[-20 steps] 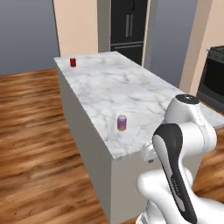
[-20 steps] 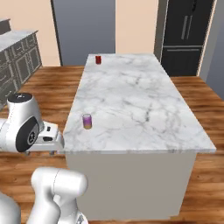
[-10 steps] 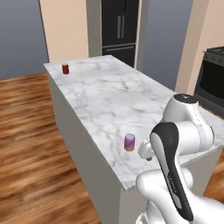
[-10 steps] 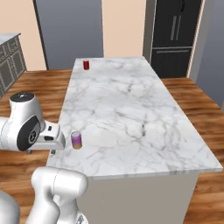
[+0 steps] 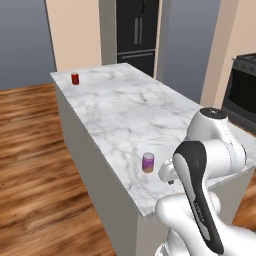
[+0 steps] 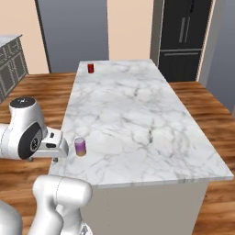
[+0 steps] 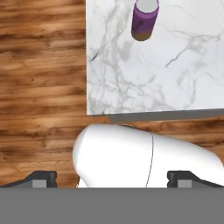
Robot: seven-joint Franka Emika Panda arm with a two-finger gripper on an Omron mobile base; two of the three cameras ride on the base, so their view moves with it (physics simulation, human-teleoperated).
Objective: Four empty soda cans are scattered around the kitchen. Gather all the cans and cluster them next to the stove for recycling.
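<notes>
A purple soda can stands upright near the front edge of the marble island. In the hand view the purple can sits at the top, on the marble. A red soda can stands at the island's far corner. My gripper hangs just off the island's near edge, beside the purple can and apart from it. Its fingers are spread wide and hold nothing. The stove shows at the right edge of the left base view.
A black fridge stands behind the island. Grey cabinets line the left wall. Wooden floor surrounds the island on both sides.
The base has driven closer, so the whole scene has shifted and the island looks larger. The purple can now sits right beside the hand. The gripper stays open.
</notes>
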